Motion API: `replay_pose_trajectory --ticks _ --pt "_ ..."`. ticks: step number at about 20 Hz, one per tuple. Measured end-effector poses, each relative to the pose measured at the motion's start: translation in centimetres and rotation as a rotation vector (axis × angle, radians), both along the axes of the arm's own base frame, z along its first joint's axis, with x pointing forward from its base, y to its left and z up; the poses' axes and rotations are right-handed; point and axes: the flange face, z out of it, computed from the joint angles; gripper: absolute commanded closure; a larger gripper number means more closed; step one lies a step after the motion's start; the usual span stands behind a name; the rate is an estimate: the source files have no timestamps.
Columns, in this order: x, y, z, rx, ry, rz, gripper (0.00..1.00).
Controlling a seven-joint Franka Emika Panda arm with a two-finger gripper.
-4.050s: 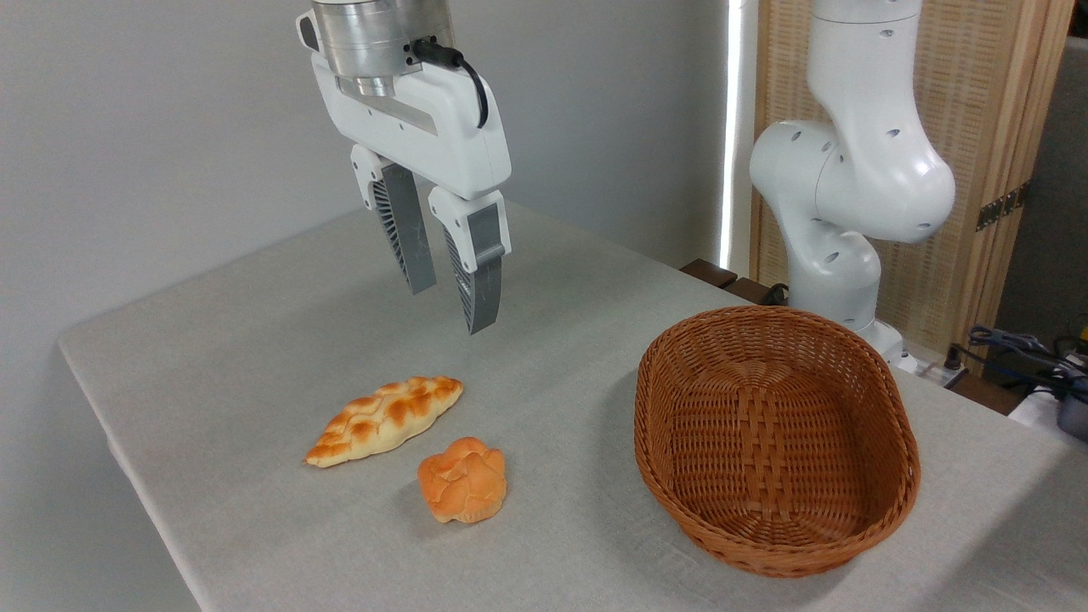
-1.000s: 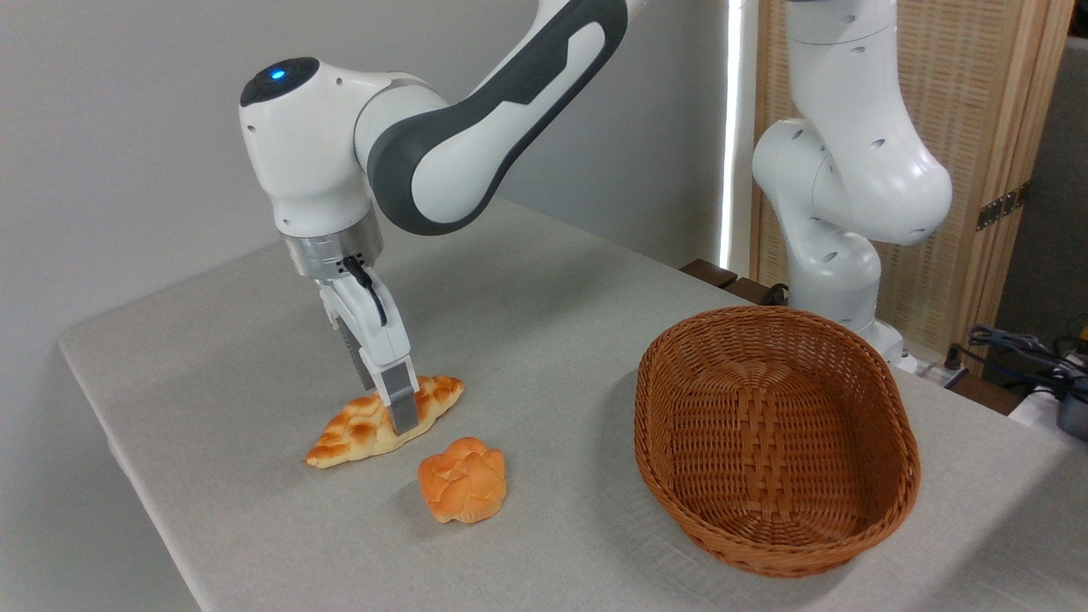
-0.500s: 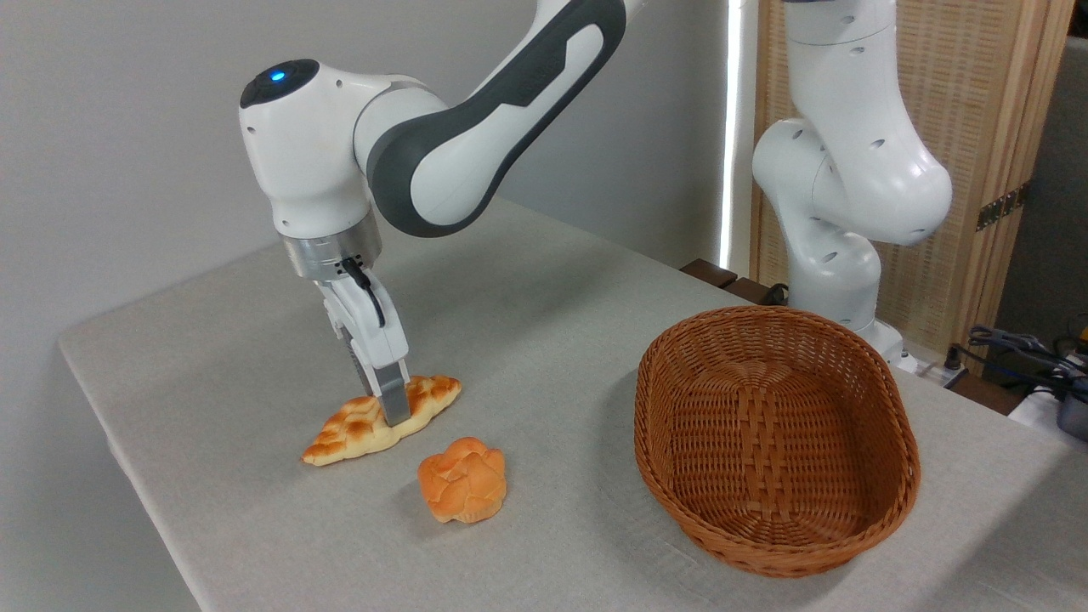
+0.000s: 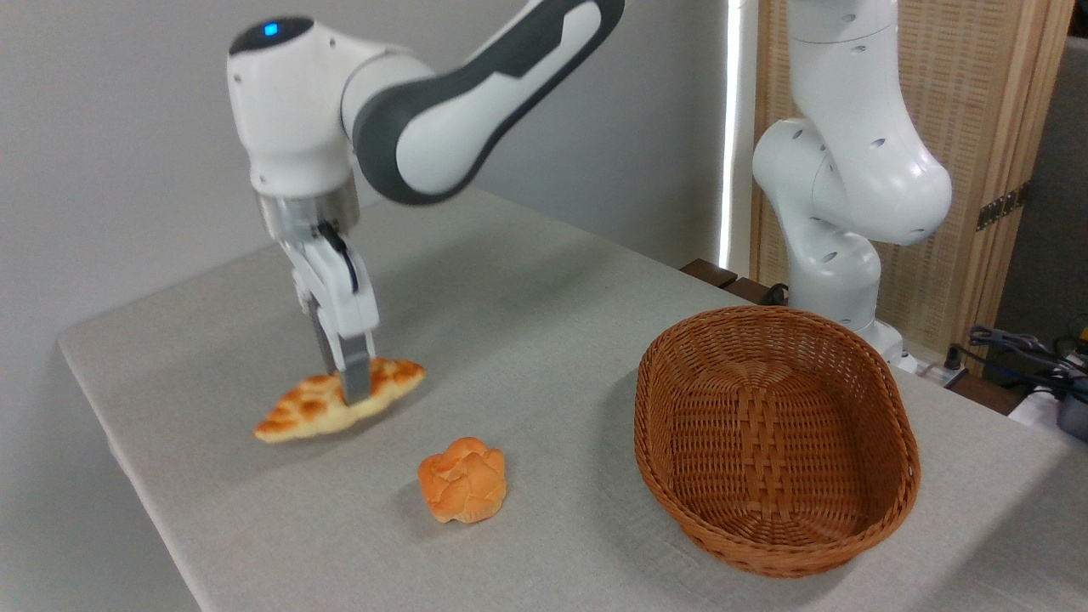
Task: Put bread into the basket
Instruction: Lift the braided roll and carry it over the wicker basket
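The gripper [image 4: 348, 393] holds the bread [image 4: 338, 399] by its middle, jaws closed on it, far left of the basket [image 4: 775, 442].

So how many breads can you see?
2. The long braided loaf is held in the pincer near the table's left side. The small round bun sits on the table, left of the basket, which looks empty.
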Motion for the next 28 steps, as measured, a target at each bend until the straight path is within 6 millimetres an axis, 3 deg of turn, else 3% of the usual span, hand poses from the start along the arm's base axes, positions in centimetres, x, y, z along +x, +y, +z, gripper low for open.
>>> replay_pose_trajectory --ticks 3,6,9,12,15,22,26,28 --pt "-1.8 0.5 4.1 0.012 0.002 -0.004 0.69" --pt "-5.1 1.9 7.9 0.05 0.079 -0.038 0.69" --pt "-9.0 5.3 11.3 0.08 0.172 -0.134 0.68" --pt "-11.4 10.9 13.1 0.1 0.212 -0.252 0.68" --pt "-13.2 15.0 13.0 0.154 0.26 -0.361 0.68" --pt "-18.9 20.7 9.8 0.148 0.33 -0.445 0.68" --pt "-20.4 24.9 9.6 0.083 0.332 -0.433 0.68" --pt "-20.7 25.4 9.4 0.068 0.346 -0.434 0.68"
